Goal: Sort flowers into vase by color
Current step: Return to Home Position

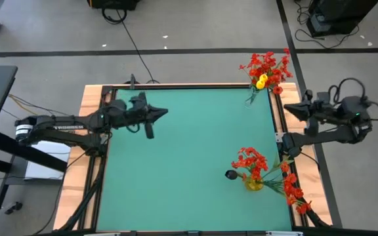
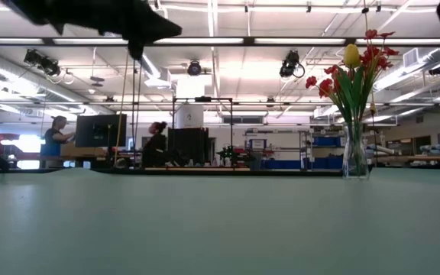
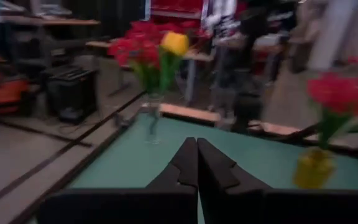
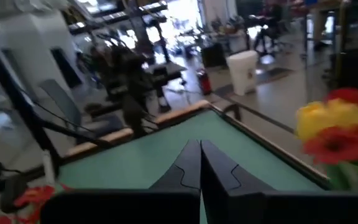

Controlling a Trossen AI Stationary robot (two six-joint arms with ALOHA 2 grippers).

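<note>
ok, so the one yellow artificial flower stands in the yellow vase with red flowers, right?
No: the yellow artificial flower stands with red flowers in the clear glass vase, top right in the high view.

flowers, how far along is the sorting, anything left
Done: flowers stand in the clear vase and the yellow vase; none lie loose on the table. In hand: nothing, left tool and right tool are shut and empty. Left: apparently only parking them.
</note>
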